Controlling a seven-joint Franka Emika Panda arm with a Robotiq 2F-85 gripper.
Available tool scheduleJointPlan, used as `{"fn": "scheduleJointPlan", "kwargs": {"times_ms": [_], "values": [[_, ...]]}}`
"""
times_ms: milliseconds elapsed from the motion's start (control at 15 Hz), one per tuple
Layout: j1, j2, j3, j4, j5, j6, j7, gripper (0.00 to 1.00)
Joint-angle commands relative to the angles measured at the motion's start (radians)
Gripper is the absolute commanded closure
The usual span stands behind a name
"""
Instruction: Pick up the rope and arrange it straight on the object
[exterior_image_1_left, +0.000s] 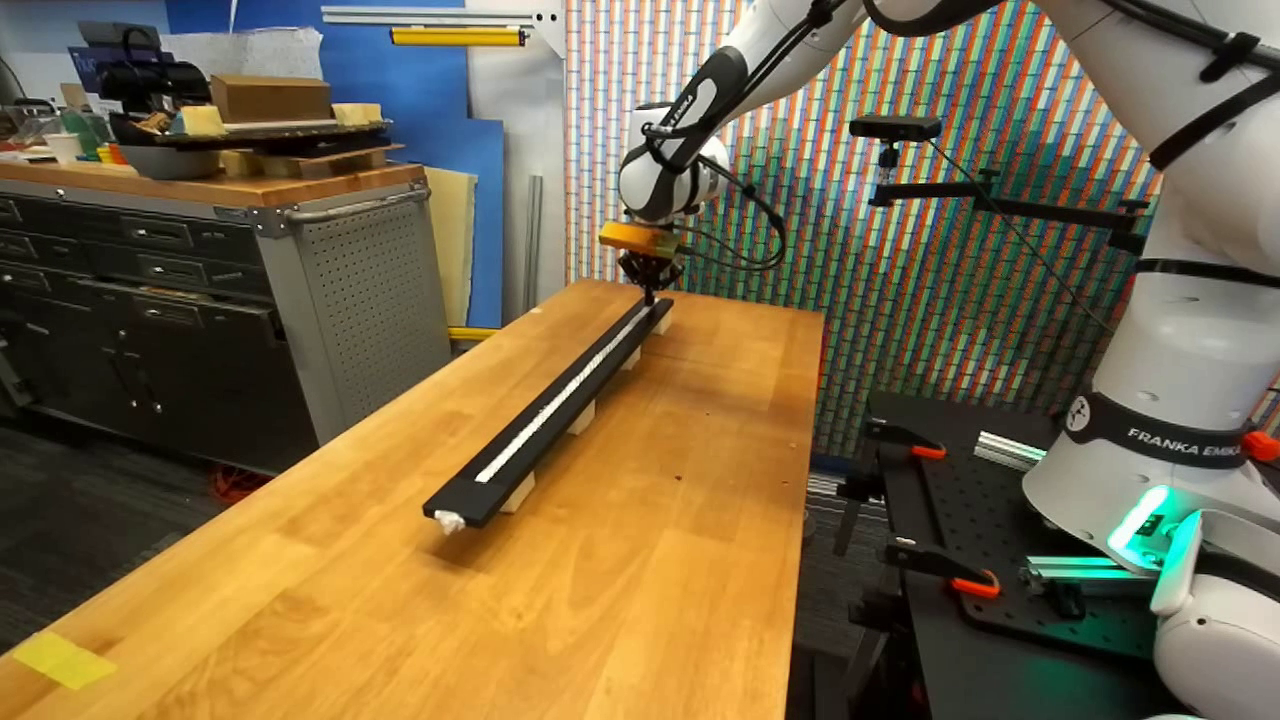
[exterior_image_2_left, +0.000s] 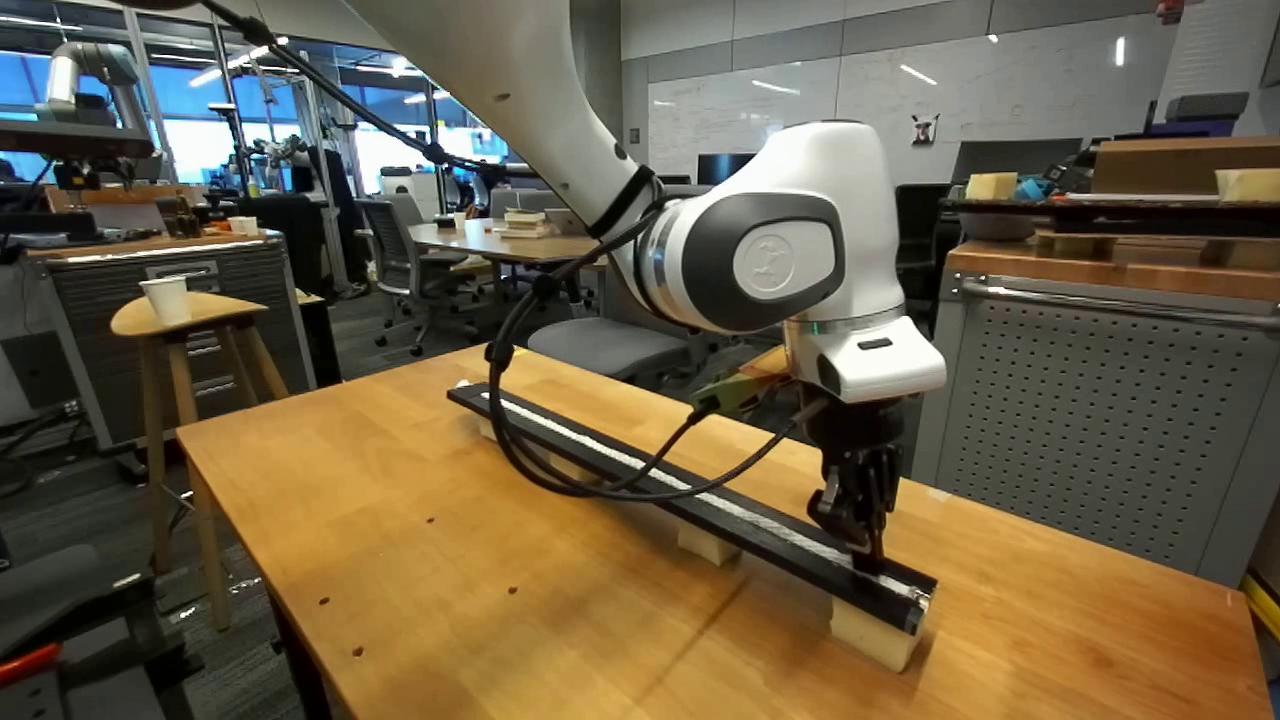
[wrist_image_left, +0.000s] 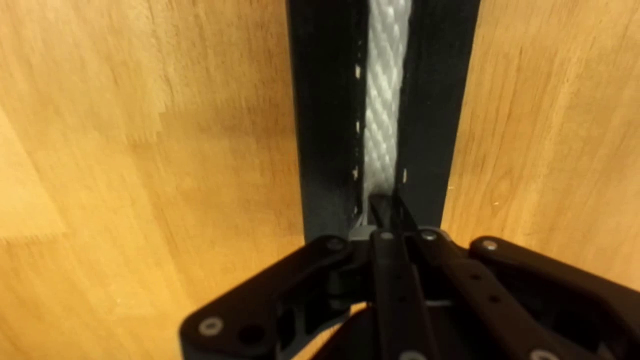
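Note:
The white rope (exterior_image_1_left: 560, 397) lies nearly straight along the top of the long black bar (exterior_image_1_left: 462, 496), and both show in both exterior views. In the wrist view the braided rope (wrist_image_left: 385, 85) sits in a channel down the middle of the black bar (wrist_image_left: 327, 125). My gripper (exterior_image_2_left: 868, 562) points down near one end of the bar, its tips at the rope. A short stretch of rope shows beyond the tips in an exterior view. In the wrist view the fingers (wrist_image_left: 390, 202) are together on top of the rope; no rope is seen between them. The tips partly hide the rope there.
The bar rests on several small cream-coloured blocks (exterior_image_2_left: 870, 632) above the wooden table (exterior_image_1_left: 640, 600). A crumpled white bit (exterior_image_1_left: 450, 521) sits at the bar's near end. Black cables (exterior_image_2_left: 590, 490) hang from the arm over the bar. Yellow tape (exterior_image_1_left: 64, 659) marks a table corner.

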Motion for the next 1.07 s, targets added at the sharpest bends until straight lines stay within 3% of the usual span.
{"fn": "scheduleJointPlan", "kwargs": {"times_ms": [0, 733, 1000], "values": [[-0.008, 0.028, 0.015, 0.026, 0.002, -0.022, -0.001, 1.0], [0.111, -0.153, -0.035, -0.156, -0.083, -0.011, 0.023, 1.0], [0.141, -0.224, -0.024, -0.204, -0.122, -0.041, 0.009, 1.0]]}}
